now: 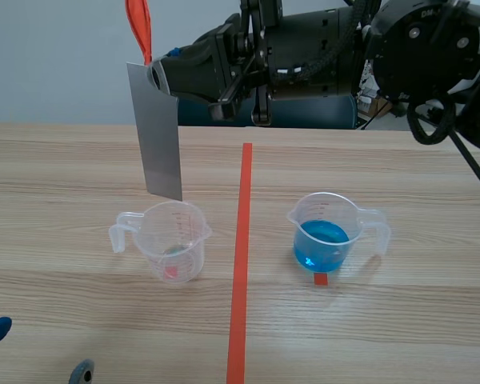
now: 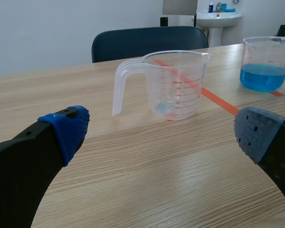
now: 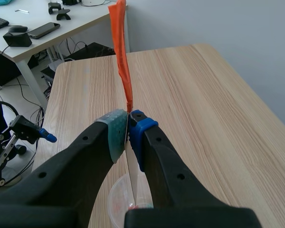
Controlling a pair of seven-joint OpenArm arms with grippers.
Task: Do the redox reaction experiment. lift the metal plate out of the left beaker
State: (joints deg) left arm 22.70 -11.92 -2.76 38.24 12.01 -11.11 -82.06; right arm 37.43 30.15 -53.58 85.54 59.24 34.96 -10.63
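A grey metal plate [image 1: 156, 132] with an orange tape tab [image 1: 140, 28] on top hangs upright in the air. Its lower edge sits just above the rim of the left beaker [image 1: 174, 240], a clear plastic jug. My right gripper [image 1: 156, 76], reaching across from the right, is shut on the plate's top edge. In the right wrist view the plate [image 3: 131, 178] is seen edge-on between the pads [image 3: 115, 130], with the beaker [image 3: 121, 197] below. My left gripper [image 2: 156, 128] rests low and open, with the left beaker [image 2: 173, 85] ahead of it.
The right beaker [image 1: 328, 232] holds blue liquid and stands to the right of the orange-red tape line [image 1: 240, 264]; it also shows in the left wrist view [image 2: 268, 64]. A blue chair [image 2: 142, 42] stands beyond the table's far edge.
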